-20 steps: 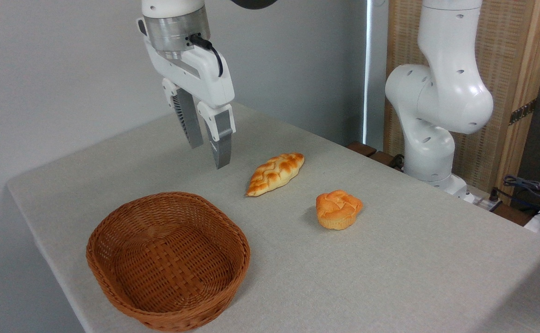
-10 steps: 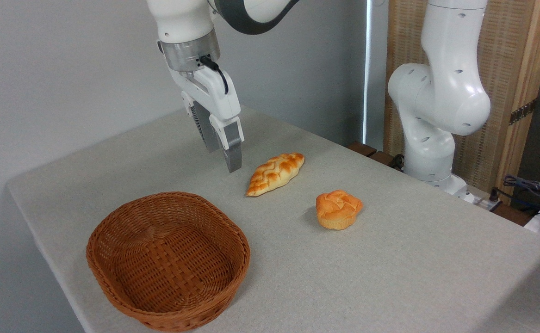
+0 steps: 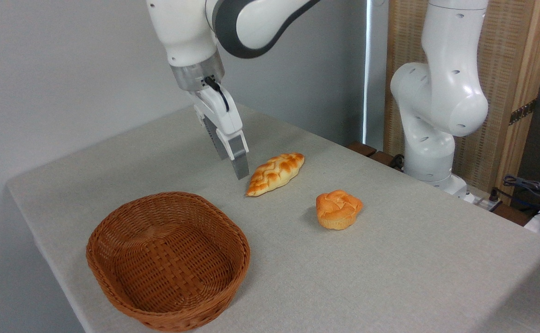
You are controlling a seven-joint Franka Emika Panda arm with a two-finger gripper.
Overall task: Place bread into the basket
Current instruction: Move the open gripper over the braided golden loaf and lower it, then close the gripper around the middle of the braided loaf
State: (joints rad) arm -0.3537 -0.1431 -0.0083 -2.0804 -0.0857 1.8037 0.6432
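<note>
The basket (image 3: 168, 261) sits at the near left part of the table (image 3: 390, 259), an oval of brown woven wicker with low sides. Nothing lies in it; its woven floor shows bare from rim to rim.

The bread (image 3: 276, 174) lies flat on the table behind and to the right of the basket, well apart from it, its long axis running from lower left to upper right. It is a braided loaf, pale gold with darker toasted patches and pointed ends.

The gripper (image 3: 237, 169) hangs tilted just beside the loaf's left side, its tips above the tabletop and close to the loaf's lower end. From this angle one finger covers the other, so whether the fingers are apart or together cannot be told. It holds nothing.

A round orange bun (image 3: 338, 209) stands on the table to the right of the loaf, apart from it.
</note>
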